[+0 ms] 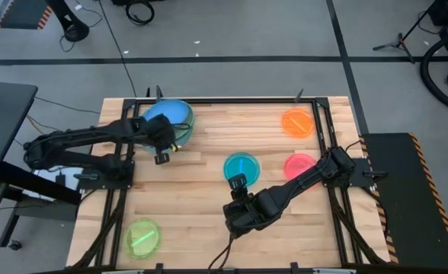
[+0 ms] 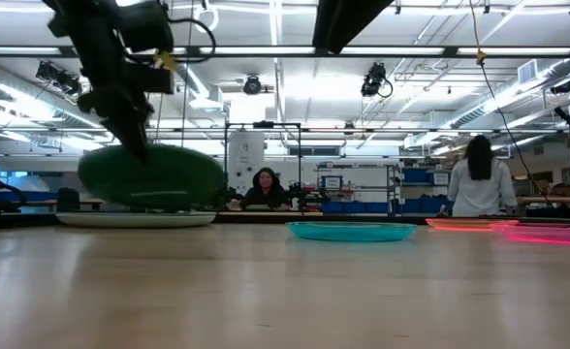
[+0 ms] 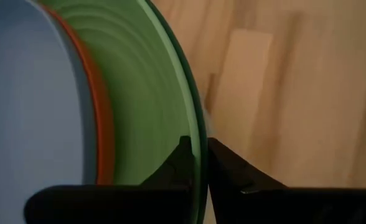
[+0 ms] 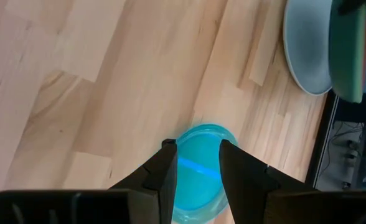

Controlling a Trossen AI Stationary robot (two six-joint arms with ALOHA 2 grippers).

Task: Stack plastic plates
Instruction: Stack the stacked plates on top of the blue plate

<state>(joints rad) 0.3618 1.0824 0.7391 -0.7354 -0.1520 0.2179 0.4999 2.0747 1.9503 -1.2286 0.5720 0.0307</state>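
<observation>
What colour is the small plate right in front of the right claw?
Teal; the small plate shows best in the right wrist view, beyond the right claw.

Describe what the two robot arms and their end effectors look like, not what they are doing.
Both arms are dark, nearly black, built of jointed tubular links. The left end effector ends in two slim black fingers with angular, tapered tips. The right end effector has two matching black, wedge-shaped fingers on a dark crossbar. Thin black cables trail from the arms' mounts at the table's sides. No markings can be made out.
</observation>
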